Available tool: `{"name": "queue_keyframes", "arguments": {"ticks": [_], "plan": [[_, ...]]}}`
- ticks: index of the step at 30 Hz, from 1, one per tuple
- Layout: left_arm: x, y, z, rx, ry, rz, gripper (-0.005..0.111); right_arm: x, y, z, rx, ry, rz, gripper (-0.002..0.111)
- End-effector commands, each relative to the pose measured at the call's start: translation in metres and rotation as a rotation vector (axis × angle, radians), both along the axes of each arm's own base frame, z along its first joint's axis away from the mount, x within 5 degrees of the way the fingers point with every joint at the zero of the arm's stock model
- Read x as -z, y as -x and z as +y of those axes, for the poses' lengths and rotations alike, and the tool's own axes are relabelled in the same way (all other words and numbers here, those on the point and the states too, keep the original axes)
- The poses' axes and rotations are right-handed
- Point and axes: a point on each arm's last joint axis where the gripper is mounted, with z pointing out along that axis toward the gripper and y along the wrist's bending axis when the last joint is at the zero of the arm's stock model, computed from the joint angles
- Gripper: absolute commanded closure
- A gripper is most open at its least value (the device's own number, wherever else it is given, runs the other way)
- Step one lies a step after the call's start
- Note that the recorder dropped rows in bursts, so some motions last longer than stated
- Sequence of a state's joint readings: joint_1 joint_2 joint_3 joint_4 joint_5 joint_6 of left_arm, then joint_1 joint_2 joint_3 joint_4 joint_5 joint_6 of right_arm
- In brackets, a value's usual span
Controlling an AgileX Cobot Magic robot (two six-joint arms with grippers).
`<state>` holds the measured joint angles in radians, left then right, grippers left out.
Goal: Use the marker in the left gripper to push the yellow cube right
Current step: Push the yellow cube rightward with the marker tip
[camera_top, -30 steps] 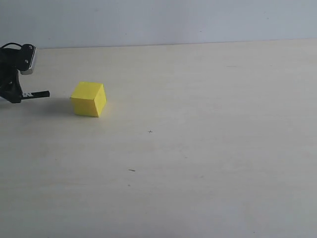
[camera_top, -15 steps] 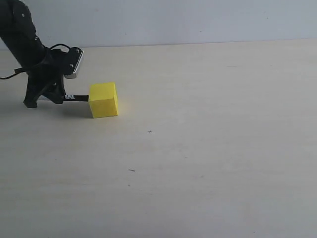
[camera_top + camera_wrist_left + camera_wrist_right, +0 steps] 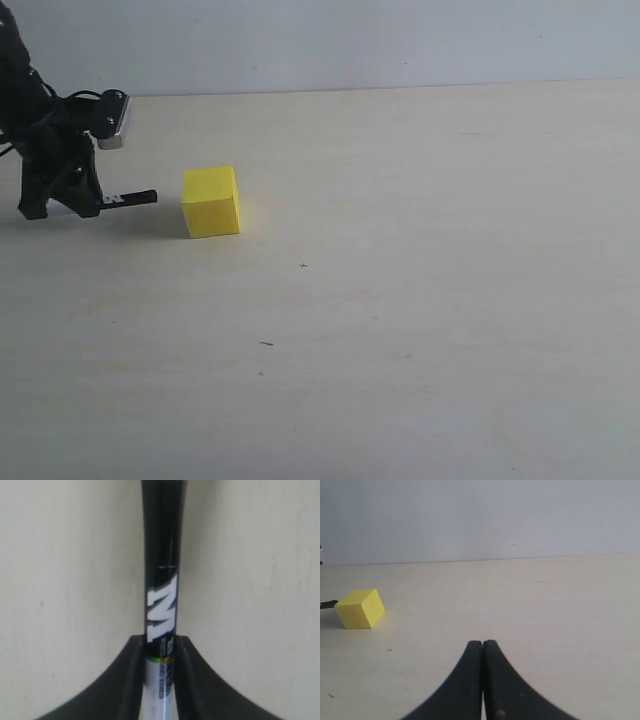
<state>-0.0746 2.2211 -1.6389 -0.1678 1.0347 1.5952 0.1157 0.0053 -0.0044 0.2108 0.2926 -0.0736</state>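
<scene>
In the exterior view the left gripper [image 3: 97,202] sits low at the left edge of the frame, in its upper half, and its black arm rises toward the upper left corner. It is clamped on the marker [image 3: 130,198], which sticks out level toward the right, black cap leading. A small grey camera [image 3: 113,118] rides above the gripper, with a cable looping back to the arm. The cube [image 3: 211,201] rests flat on the table [image 3: 420,320] in the left third of the frame, just right of the marker's tip. A narrow strip of bare table shows between tip and cube, so the two are apart. One cube face is turned to the viewer and a thinner side face shows on its right. A faint shadow lies on the table under the gripper. Two dark specks [image 3: 303,265] mark the table lower down, near mid-frame, and a pale wall [image 3: 350,40] fills the top

In the left wrist view the marker [image 3: 161,580] runs straight out from between two black fingers [image 3: 127,680], which press on its white barrel from either side. The black cap with large white lettering begins at the fingertips, over a thin coloured band

In the right wrist view the right gripper [image 3: 482,650] is closed, its fingers meeting tip to tip above the table. The cube [image 3: 360,609] lies well away from it, with the marker's black tip [image 3: 327,604] just beside the cube
</scene>
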Motion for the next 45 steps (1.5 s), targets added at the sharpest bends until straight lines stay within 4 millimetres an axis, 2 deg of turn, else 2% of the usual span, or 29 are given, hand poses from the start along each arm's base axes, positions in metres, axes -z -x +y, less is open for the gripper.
{"name": "queue_keyframes", "arguments": {"ticks": [1, 3, 5, 13, 18, 24, 29, 32, 35, 41, 45], "plan": [[-0.006, 0.003, -0.044, 0.086, 0.021, -0.046, 0.107, 0.001, 0.000, 0.000, 0.000, 0.004, -0.008, 0.108], [-0.007, 0.006, -0.067, 0.137, 0.023, -0.076, 0.107, 0.001, 0.000, 0.000, 0.000, 0.004, -0.008, 0.108], [-0.006, 0.005, -0.071, 0.159, 0.003, -0.096, 0.107, 0.001, 0.000, 0.000, 0.000, 0.004, -0.008, 0.108], [-0.006, 0.001, -0.037, -0.033, 0.004, -0.041, 0.107, 0.001, 0.000, 0.000, 0.000, 0.004, -0.008, 0.108], [-0.006, 0.003, -0.039, -0.026, 0.002, -0.018, 0.107, 0.001, 0.000, 0.000, 0.000, 0.004, -0.008, 0.108], [-0.006, 0.005, -0.065, -0.028, 0.024, -0.054, 0.107, 0.001, 0.000, 0.000, 0.000, 0.004, -0.008, 0.108], [-0.005, 0.009, -0.102, 0.023, 0.052, -0.110, 0.107, 0.001, 0.000, 0.000, 0.000, 0.004, -0.008, 0.108], [-0.004, 0.009, -0.109, 0.043, 0.048, -0.137, 0.107, 0.001, 0.000, 0.000, 0.000, 0.004, -0.008, 0.108], [-0.007, 0.008, -0.104, 0.038, 0.038, -0.149, 0.107, 0.001, 0.000, 0.000, 0.000, 0.004, -0.008, 0.108], [-0.016, 0.004, -0.077, 0.014, -0.015, -0.141, 0.107, 0.001, 0.000, 0.000, 0.000, 0.004, -0.008, 0.108], [-0.016, 0.003, -0.069, 0.028, -0.057, -0.146, 0.107, 0.001, 0.000, 0.000, 0.000, 0.004, -0.008, 0.108]]}}
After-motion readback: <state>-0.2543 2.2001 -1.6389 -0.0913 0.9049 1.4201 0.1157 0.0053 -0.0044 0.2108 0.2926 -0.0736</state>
